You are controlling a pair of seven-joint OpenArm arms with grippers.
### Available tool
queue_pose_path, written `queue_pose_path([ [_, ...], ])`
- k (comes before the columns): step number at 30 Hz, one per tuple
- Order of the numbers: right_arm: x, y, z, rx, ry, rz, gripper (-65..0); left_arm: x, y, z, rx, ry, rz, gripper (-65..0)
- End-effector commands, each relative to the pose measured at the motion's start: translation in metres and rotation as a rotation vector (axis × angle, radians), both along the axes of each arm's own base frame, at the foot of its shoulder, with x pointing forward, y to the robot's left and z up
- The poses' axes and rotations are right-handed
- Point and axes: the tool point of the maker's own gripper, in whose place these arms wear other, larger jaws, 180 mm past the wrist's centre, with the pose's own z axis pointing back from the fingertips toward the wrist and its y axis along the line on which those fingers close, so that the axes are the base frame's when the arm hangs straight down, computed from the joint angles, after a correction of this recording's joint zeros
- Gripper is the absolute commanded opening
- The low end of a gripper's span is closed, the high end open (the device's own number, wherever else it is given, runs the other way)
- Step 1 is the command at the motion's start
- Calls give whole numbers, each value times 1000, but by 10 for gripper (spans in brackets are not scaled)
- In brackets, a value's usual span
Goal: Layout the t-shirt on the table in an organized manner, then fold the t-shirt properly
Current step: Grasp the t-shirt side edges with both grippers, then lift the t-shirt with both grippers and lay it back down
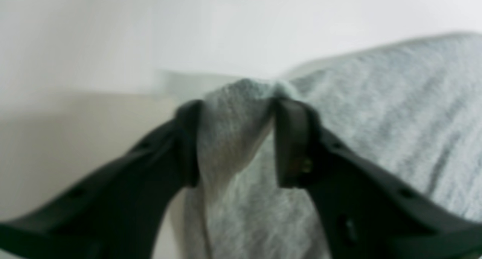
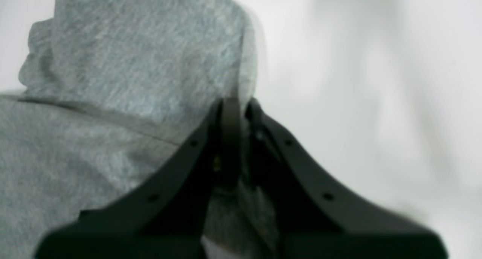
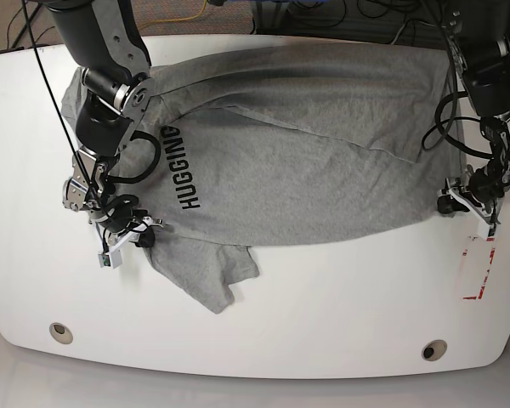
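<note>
all three views, nearest first: the left gripper (image 1: 235,138) has its jaws standing apart with a bunched fold of the t-shirt (image 1: 376,112) between them, pads not yet pinching. the right gripper (image 2: 239,112) is clamped tight on a hem edge. to lay it out well, i'd close fully before pulling, then draw both edges outward evenly (no jerking). farther off, the heather-grey shirt sprawls rumpled across the table (image 3: 323,331), one sleeve flopped forward, "hugging" lettering showing.

T-shirt (image 3: 323,161): soft heathered grey cloth. Table (image 3: 306,314): glossy smooth white. Grommet (image 3: 433,349): metal.
</note>
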Motion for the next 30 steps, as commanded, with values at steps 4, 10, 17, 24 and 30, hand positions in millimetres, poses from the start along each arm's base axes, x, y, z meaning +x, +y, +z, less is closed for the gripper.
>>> queue_pose_path([
  [4, 7, -4, 9, -17, -10, 8, -642, -6, -11, -9, -4, 52, -32, -476],
  [10, 7, -5, 9, -19, -10, 8, -642, -6, -16, -11, -11, 53, -37, -550],
  [17, 7, -5, 9, -19, -10, 8, -648, -4, -17, -10, -12, 49, -35, -650],
  [24, 13, -11, 21, -44, -43, 1, -650, 4, -16, 1, 0, 15, -39, -650],
  [30, 13, -23, 35, -101, -31, 5, -650, 20, -16, 42, 83, -73, -86, -650],
])
